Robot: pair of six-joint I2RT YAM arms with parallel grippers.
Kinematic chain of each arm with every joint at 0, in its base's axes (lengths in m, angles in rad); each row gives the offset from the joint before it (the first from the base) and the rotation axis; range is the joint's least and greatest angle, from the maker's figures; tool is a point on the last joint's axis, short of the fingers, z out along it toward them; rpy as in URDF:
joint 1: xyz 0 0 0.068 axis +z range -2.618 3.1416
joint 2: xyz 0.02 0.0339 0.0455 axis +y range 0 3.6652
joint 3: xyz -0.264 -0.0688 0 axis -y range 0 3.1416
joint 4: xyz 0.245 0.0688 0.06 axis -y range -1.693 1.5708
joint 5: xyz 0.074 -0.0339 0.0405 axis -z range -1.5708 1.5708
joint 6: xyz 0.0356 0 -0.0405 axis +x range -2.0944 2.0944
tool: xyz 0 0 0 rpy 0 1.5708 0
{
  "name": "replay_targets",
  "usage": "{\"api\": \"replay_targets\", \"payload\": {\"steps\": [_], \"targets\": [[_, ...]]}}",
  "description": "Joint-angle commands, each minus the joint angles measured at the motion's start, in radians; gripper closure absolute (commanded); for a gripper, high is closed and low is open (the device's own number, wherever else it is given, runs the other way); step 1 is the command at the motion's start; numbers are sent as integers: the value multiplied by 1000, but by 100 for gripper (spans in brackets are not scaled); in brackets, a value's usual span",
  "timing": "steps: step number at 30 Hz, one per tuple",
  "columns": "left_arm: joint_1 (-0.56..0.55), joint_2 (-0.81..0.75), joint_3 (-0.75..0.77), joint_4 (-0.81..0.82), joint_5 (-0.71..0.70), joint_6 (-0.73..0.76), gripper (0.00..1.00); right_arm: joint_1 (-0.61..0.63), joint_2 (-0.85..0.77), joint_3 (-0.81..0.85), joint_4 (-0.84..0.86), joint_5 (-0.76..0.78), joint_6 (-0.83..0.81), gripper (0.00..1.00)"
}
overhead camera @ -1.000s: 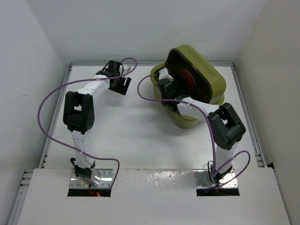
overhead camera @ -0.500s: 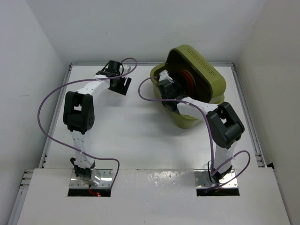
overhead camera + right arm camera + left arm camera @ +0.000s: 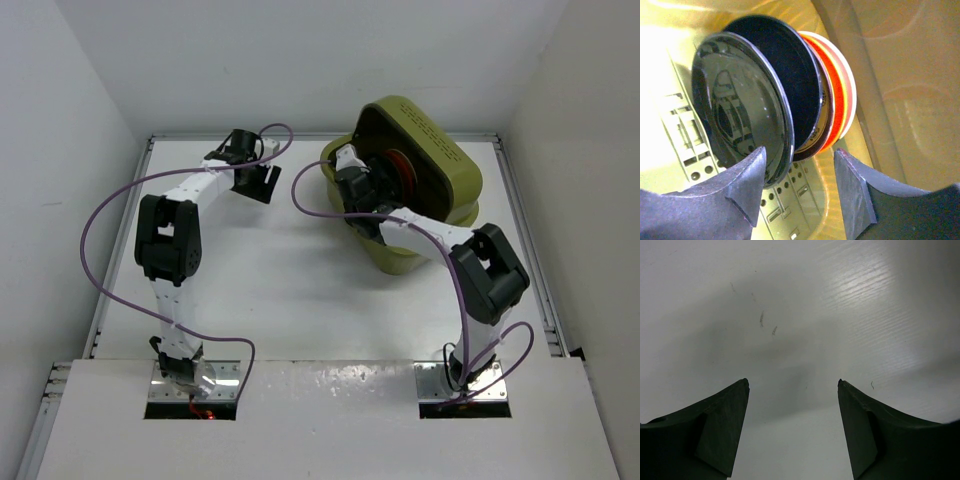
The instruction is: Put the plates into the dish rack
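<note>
Only the right arm has shifted: its elbow has swung out toward 4 o'clock, and its wrist stays inside the dish rack [image 3: 460,175], which sits at 1 o'clock on the table. The right gripper [image 3: 799,187] is spread and empty, one finger just beside the lower rim of the front black plate [image 3: 740,105]. The other plates [image 3: 837,100] stand on edge behind it, so all five look racked. The best move is probably to withdraw straight back without nudging that rim. The left gripper [image 3: 792,430] hangs spread over the bare table [image 3: 790,300].
</note>
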Motion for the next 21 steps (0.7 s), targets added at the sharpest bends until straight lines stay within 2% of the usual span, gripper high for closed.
{"api": "replay_targets", "payload": {"steps": [1,5,9,12,16,21], "targets": [[9,-5,-9,3,17,14,24,16,-50,42,30,22,-2,43],[9,-14,-9,3,17,14,24,33,-73,42,30,30,-7,37],[9,-14,-9,3,17,14,24,39,-105,52,5,38,-5,21],[9,-14,3,12,17,5,24,43,-131,46,-21,-17,19,13],[9,-23,13,12,17,-4,24,46,-174,30,-47,-113,58,10],[9,-65,-42,30,17,-4,24,43,-203,-19,-70,-127,107,10]]}}
